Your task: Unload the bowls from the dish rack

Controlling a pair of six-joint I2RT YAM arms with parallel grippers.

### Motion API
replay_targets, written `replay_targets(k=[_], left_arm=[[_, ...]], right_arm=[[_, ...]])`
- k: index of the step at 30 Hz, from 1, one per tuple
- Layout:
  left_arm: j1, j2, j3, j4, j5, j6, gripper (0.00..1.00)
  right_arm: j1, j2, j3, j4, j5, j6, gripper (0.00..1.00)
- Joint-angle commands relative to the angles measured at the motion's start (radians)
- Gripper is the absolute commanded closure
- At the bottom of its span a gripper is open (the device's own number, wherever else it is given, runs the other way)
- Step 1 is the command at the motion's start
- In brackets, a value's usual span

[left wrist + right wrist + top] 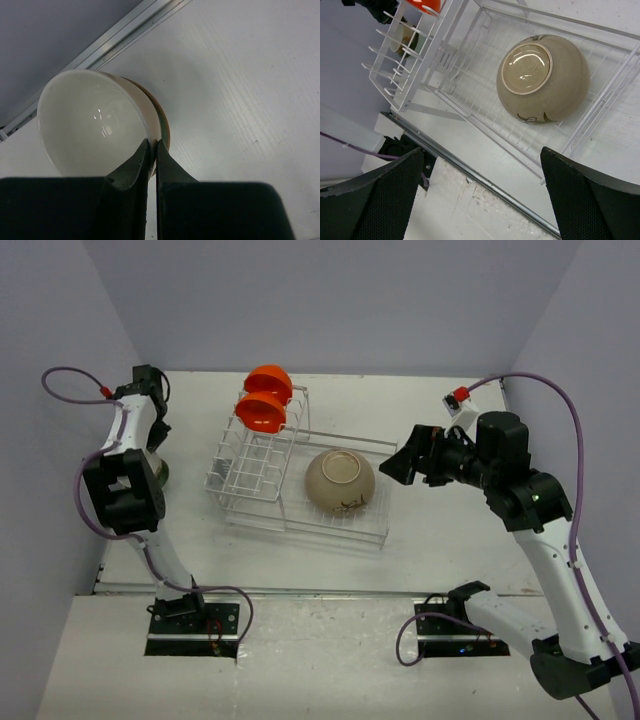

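The step in hand is setting down a bowl that is already out of the dish rack (250,465). The left gripper (152,145) is pinched almost shut on the rim of a pale bowl (90,125), one finger inside the wall and one outside. This happens by the left edge of the table (440,530), well apart from the rack. The pale bowl is mouth up, nested in a beige bowl (165,127) whose rim shows just behind it. I cannot tell whether it is fully seated. The next move there calls for parting the fingers and lifting straight off the rim, so the stack is not dragged.

The right gripper (480,155) holds nothing, its fingers spread as wide as they go, and it hangs beside the right end of the rack. It faces the tan bowl (542,77), which lies in the low basket upside down, base up and mouth on the wires. Being round, that bowl has no long side, so its axis stands upright, and a grip must reach the wall or the base.

Two orange bowls (262,412) stand on edge in the tall slots at the rack's left end, the nearer one's mouth turned to the near edge. The rack's long side runs roughly left to right, a little skewed.
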Motion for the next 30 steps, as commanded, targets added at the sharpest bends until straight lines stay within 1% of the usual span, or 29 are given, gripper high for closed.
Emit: replay_targets(k=[1, 10, 11, 12, 13, 14, 16, 20, 23, 24, 25, 26, 27, 28, 29, 30], left_arm=[[0.006, 0.014, 0.070, 0.015, -0.078, 0.026, 1.00], [0.006, 0.008, 0.030, -0.005, -0.063, 0.013, 1.00], [0.006, -0.001, 0.027, -0.004, -0.060, 0.013, 0.96], [0.006, -0.006, 0.024, -0.005, -0.055, 0.013, 0.79], [0.006, -0.018, 0.021, -0.005, -0.054, 0.013, 0.72], [0.004, -0.024, 0.019, -0.004, -0.050, 0.013, 0.69], [0.004, -0.040, 0.014, -0.005, -0.043, 0.015, 0.69], [0.004, -0.089, 0.017, -0.016, -0.008, -0.006, 0.55], [0.004, -0.149, 0.068, -0.048, 0.051, -0.034, 0.55], [-0.001, -0.170, 0.088, -0.050, 0.102, -0.037, 0.55], [-0.005, -0.226, 0.128, -0.053, 0.139, -0.062, 0.55], [-0.008, -0.259, 0.146, -0.051, 0.220, -0.078, 0.53], [-0.017, -0.291, 0.163, -0.051, 0.273, -0.103, 0.53], [-0.019, -0.369, 0.159, -0.018, 0.342, -0.164, 0.52], [-0.027, -0.415, 0.133, 0.025, 0.408, -0.212, 0.50], [-0.034, -0.455, 0.052, 0.106, 0.559, -0.267, 0.50]], right_arm=[[0.003, -0.007, 0.027, 0.002, 0.022, 0.003, 0.01], [0.001, -0.025, 0.019, 0.008, 0.019, 0.015, 0.01], [0.003, -0.026, 0.013, 0.011, 0.017, 0.017, 0.01], [0.003, -0.033, 0.012, 0.016, 0.017, 0.020, 0.01], [0.003, -0.037, 0.009, 0.017, 0.015, 0.024, 0.01], [0.003, -0.040, 0.004, 0.019, 0.014, 0.028, 0.01], [0.003, -0.052, -0.001, 0.020, 0.011, 0.031, 0.01], [0.003, -0.068, -0.008, 0.022, 0.006, 0.038, 0.01], [0.003, -0.080, -0.008, 0.022, 0.002, 0.040, 0.01], [0.003, -0.085, -0.007, 0.020, 0.000, 0.041, 0.01], [0.003, -0.088, -0.007, 0.019, -0.001, 0.041, 0.01], [0.003, -0.089, -0.005, 0.014, 0.000, 0.041, 0.01], [0.003, -0.089, -0.002, 0.010, 0.000, 0.043, 0.01], [0.003, -0.088, 0.001, 0.005, -0.001, 0.044, 0.01], [0.003, -0.083, 0.006, 0.001, -0.001, 0.046, 0.01], [0.003, -0.082, 0.007, 0.000, -0.001, 0.055, 0.01]])
